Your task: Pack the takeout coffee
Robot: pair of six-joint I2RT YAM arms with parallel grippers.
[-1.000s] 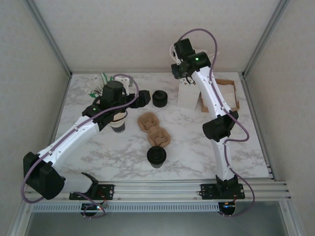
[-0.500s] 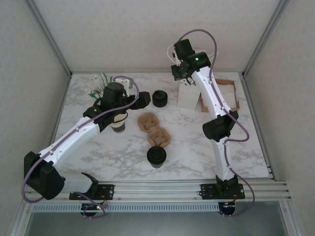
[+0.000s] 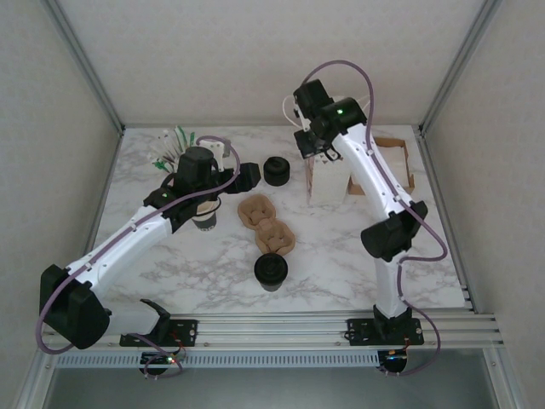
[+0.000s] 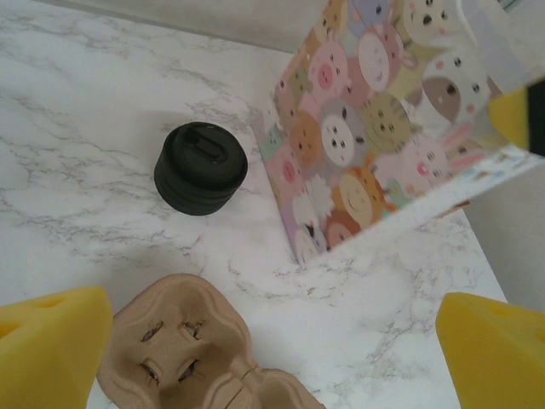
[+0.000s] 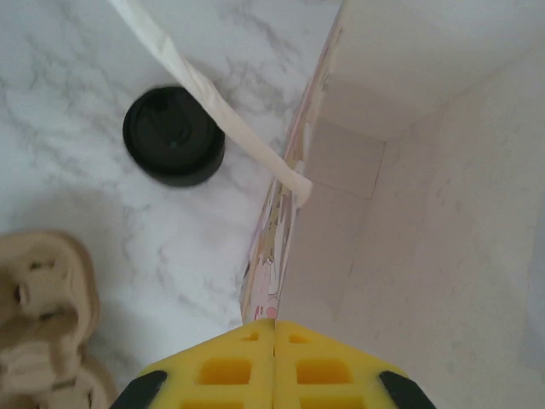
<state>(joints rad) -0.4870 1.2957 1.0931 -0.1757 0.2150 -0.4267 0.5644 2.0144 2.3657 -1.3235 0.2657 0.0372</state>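
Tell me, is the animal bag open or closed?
Open. The right wrist camera looks past the rim of the bag onto its bare white inside walls.

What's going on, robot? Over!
Left gripper open, hovering. Right gripper shut on bag rim. Coffee lidded, at carrier's near end, untouched. Way looks clear.

Takeout coffee [image 3: 271, 270]: one small paper cup, dark outer wall, capped by a round black plastic lid. Lid seated on the rim. Cup upright, untouched by any finger. Stands well apart from the left gripper [image 3: 249, 174], on its arm-base side, and farther still from the right gripper [image 3: 317, 152].
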